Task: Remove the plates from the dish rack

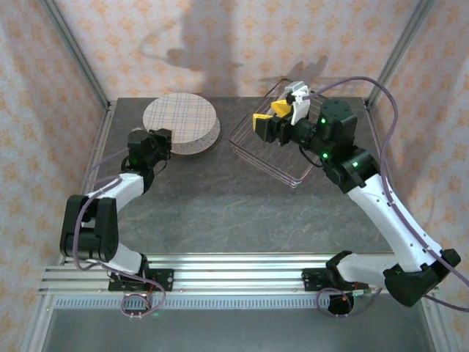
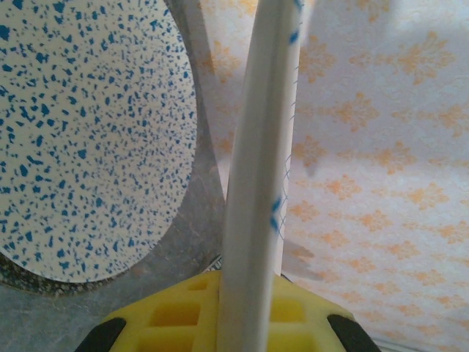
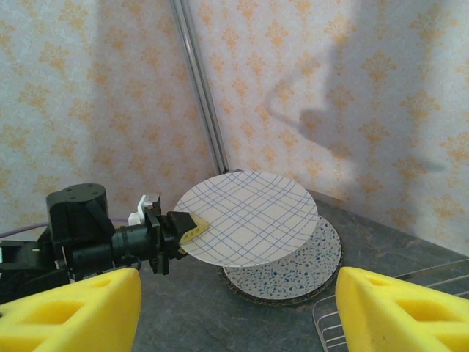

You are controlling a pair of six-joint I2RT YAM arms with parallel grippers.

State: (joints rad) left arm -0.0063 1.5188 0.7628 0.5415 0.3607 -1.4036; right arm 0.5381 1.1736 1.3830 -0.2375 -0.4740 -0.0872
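The left pincer [image 3: 192, 227] is clamping the plaid plate [image 3: 249, 216] by its rim above the speckled plate [image 3: 308, 268] on the desk [image 1: 242, 205]; the right pincer [image 1: 271, 114] is gaping over the dish rack [image 1: 256, 150]. Stiff, slick and likely breakable, both are calling for a rim grip.

Orange-patterned pale walls [image 1: 220, 44], dark grey stone-look tabletop [image 1: 220, 198]

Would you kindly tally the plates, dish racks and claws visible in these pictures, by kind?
Plates: 2, the plaid plate held above the speckled plate
Dish rack: 1
Claws: 2, the left claw and the right claw
Total: 5
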